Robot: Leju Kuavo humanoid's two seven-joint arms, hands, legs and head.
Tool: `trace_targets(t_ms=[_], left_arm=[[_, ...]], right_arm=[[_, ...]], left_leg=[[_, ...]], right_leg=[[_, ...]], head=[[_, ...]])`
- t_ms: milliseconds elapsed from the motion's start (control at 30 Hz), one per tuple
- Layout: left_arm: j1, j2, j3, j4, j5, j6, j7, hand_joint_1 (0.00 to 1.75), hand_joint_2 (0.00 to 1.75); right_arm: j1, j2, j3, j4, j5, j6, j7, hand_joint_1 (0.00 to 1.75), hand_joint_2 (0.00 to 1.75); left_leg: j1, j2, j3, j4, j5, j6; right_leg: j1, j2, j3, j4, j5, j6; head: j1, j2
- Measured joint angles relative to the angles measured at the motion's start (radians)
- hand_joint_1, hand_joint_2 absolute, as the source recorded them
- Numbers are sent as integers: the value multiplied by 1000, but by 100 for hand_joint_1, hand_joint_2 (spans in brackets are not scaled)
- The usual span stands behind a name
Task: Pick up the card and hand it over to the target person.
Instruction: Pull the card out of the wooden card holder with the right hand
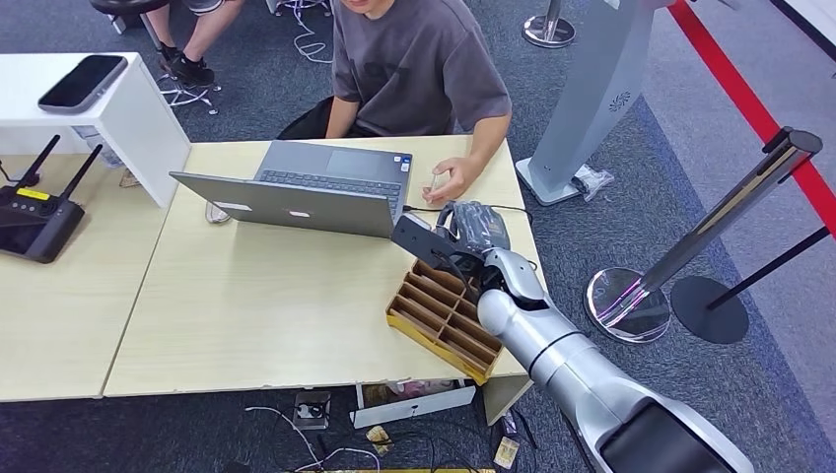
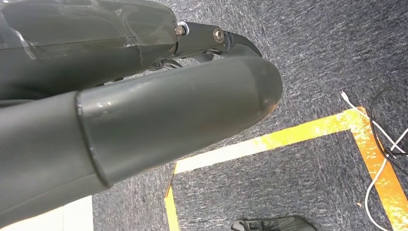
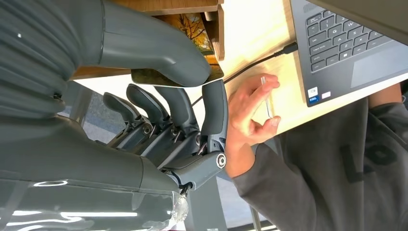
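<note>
We pinch the card (image 3: 175,77) between thumb and fingers of the right robot hand (image 1: 463,236), raised over the wooden organizer (image 1: 444,315) toward the person's hand (image 1: 449,180) for handover.

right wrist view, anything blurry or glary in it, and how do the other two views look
Right wrist view: the right hand looms close and soft, with bright glare streaks low on the arm cover; the laptop keys read sharp. Left wrist view: the left hand is a blurred dark mass, the carpet and yellow floor tape crisp. Head view: even light, lines bowing slightly toward the edges.
</note>
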Motion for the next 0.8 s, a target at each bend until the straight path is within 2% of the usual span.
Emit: trace_targets(t_ms=[800], left_arm=[[0,-1,6,1,8,-3,4,0,0]], right_arm=[[2,-31,-9,-109,9,6,25,158,175]], left_leg=[[0,-1,-1,-2,2,0]], right_leg=[[0,-1,0,-2,2,0]], head=[[0,0]])
